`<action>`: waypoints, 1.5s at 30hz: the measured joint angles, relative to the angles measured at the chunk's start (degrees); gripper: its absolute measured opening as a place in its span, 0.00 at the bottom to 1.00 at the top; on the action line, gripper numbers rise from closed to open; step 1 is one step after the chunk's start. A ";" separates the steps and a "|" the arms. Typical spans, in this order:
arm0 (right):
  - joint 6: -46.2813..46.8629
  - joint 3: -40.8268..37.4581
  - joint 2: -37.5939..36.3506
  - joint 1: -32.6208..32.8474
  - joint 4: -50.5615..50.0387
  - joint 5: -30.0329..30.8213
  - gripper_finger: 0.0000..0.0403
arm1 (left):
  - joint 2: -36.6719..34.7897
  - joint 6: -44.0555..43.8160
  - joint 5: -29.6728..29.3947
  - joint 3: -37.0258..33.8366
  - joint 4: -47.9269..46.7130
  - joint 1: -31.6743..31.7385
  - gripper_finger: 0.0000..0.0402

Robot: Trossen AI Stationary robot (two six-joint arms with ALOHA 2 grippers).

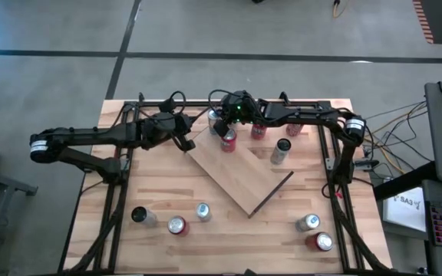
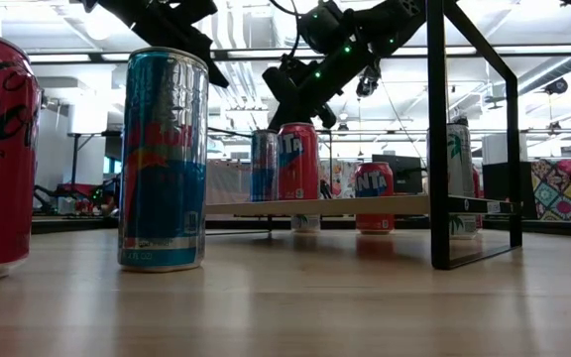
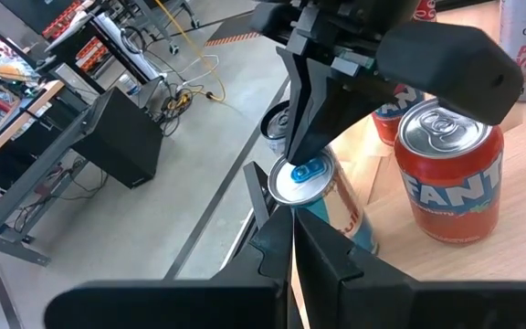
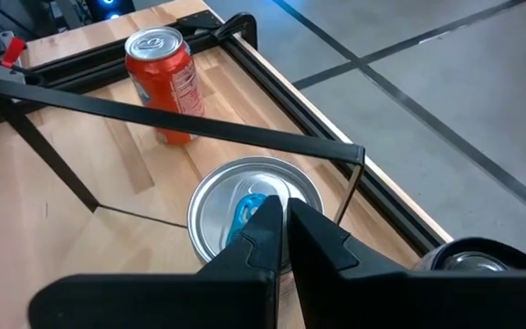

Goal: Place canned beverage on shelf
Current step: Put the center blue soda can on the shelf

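**Rear of table: both grippers over the shelf's back corner**

At 12 o'clock on the table point(image 1: 159, 201), the right gripper point(image 1: 222, 125) hangs just above a blue-tabbed can point(image 3: 310, 187); fingers look nearly closed, gripping nothing that I can make out. Left gripper point(image 1: 183, 142) sits at the shelf's point(image 1: 240, 175) 10 o'clock edge, fingers pressed together, empty. Orange Fanta can point(image 1: 228, 140) stands on the shelf's rear corner. Shelf lies skewed mid-table. Low view: shelf seen edge-on, far cans partly hidden behind near ones. Loose cans spread along 6 o'clock; labels unreadable from above.
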 joint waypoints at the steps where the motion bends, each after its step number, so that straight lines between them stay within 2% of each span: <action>1: 0.00 -0.01 -0.08 0.05 -0.04 0.00 0.03 | 0.00 0.01 0.00 0.00 0.00 0.00 0.00; 45: -0.42 -0.04 0.74 3.15 2.32 -0.63 0.03 | 0.00 -0.01 0.00 0.00 0.04 -0.01 0.00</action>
